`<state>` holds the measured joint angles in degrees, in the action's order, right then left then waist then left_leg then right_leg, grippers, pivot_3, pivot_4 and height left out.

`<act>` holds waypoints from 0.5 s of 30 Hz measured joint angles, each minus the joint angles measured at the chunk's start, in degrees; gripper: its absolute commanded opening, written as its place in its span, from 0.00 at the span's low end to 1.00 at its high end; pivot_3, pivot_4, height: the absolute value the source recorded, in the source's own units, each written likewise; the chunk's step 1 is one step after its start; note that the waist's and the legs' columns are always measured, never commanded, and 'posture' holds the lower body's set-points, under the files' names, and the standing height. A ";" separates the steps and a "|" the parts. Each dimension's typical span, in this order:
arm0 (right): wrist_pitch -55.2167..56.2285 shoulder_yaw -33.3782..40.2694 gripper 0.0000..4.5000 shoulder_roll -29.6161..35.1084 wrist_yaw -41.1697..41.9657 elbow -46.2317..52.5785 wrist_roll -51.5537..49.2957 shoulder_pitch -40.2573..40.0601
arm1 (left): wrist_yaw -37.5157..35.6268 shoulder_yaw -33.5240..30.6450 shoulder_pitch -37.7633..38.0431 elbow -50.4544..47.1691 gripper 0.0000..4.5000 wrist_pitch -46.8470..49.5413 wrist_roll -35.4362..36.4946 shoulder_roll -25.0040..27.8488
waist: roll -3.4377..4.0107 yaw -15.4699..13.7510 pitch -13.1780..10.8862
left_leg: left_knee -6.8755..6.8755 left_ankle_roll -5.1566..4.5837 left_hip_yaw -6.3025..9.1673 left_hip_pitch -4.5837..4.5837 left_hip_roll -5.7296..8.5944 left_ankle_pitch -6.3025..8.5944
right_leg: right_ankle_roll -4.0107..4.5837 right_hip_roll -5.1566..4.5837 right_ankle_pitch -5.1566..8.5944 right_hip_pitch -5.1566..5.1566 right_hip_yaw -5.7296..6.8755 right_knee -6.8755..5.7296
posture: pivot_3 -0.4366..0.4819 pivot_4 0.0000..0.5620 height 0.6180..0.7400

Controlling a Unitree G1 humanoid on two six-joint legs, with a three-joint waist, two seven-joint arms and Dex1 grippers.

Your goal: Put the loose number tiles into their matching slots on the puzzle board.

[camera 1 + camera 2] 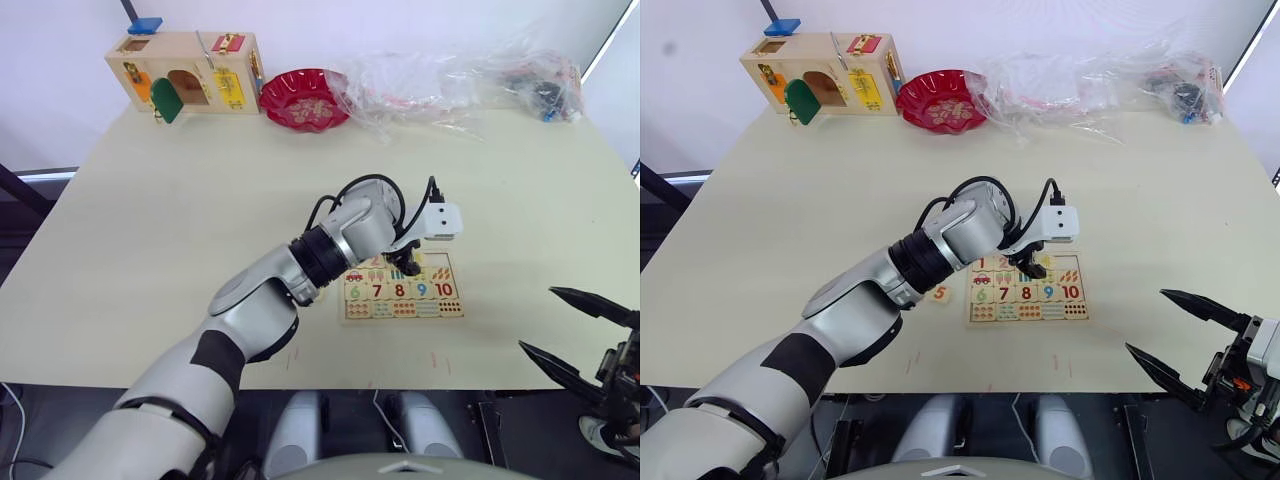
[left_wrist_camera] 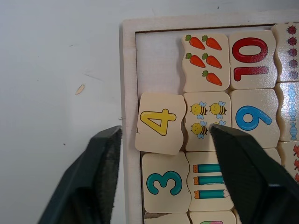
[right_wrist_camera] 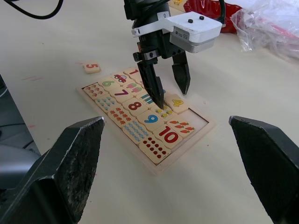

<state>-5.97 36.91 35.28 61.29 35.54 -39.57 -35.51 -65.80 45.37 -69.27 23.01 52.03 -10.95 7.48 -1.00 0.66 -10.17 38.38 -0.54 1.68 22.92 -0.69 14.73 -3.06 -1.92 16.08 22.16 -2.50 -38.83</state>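
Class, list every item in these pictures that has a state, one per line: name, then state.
Left hand: open, fingers astride the 4 tile, not gripping it.
Right hand: open, holding nothing, off the table's near edge.
4 tile: askew, overlapping the board's rim, not seated.
3 tile: seated in its slot.
5 tile: loose on the table, beside the board.
Corner slot: empty.
Puzzle board: flat on the table.
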 measured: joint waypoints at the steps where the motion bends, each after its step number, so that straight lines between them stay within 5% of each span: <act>1: 0.00 -0.05 1.00 -0.01 -0.05 0.01 0.03 0.00 | -0.05 -0.19 0.00 -0.01 0.68 0.12 0.04 0.09 | 0.00 0.01 0.00 | 0.00 0.00 0.00 0.00 0.00 0.00 | 0.00 0.00 0.00 0.00 0.00 0.00 | 0.48 0.27 1.00; 5: 0.00 -0.19 1.00 -0.13 -0.37 0.36 0.07 -0.19 | -1.07 -1.75 -0.16 -1.25 0.68 0.34 1.39 2.09 | 0.00 0.09 0.00 | 0.00 0.00 0.01 -0.01 0.00 0.00 | 0.00 0.00 0.00 0.00 0.00 -0.01 | 0.48 0.27 1.00; 15: 0.03 -0.19 1.00 -0.29 -0.43 0.46 0.07 -0.64 | -2.57 -18.07 1.19 -1.71 0.68 -9.38 11.33 5.44 | 0.03 -0.04 0.01 | 0.00 0.00 0.02 0.00 0.00 0.00 | 0.01 -0.04 -0.01 -0.01 0.03 0.00 | 0.48 0.27 1.00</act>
<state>-5.94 36.72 34.99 60.86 36.00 -39.50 -36.15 -68.37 27.30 -68.08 21.30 42.65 0.37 12.92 -0.96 0.62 -10.16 38.39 -0.53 1.70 22.92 -0.69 14.73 -3.05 -1.96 16.07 22.15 -2.47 -38.84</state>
